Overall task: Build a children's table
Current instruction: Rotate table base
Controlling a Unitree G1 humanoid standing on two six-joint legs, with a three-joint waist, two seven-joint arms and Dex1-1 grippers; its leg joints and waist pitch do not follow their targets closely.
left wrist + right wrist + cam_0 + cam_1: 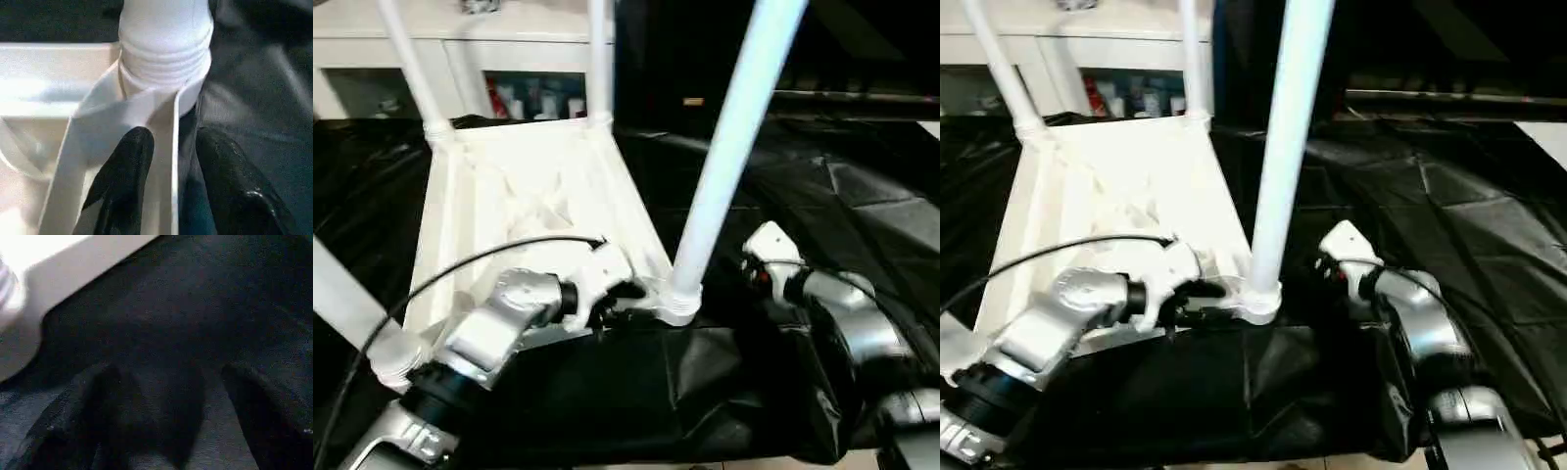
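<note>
A: Where's the tabletop (524,206)?
B: Upside down on the black sheet (862,225), ribs up. Going left to right: a leg (347,308) at the near left corner, two legs (411,69) at the far corners, and a leg (729,147) standing in the near right socket (677,299).

A: And the left pincer (166,171)?
B: Its fingers (124,176) straddle the thin rim wall just beside that near right socket, one inside, one outside. I can't tell whether they've pinched it.

A: The right pincer (166,411)?
B: Half open, empty, over the sheet to the right of the socket.

A: How will it handle?
B: Light, stiff, smooth plastic, I'd judge; slippery on the tubes. The rim or the socket's ridged collar looks the surest hold.

A: Room?
B: Open sheet to the right; a white cabinet (372,39) stands close behind the far legs, and the sheet's edge runs near.
</note>
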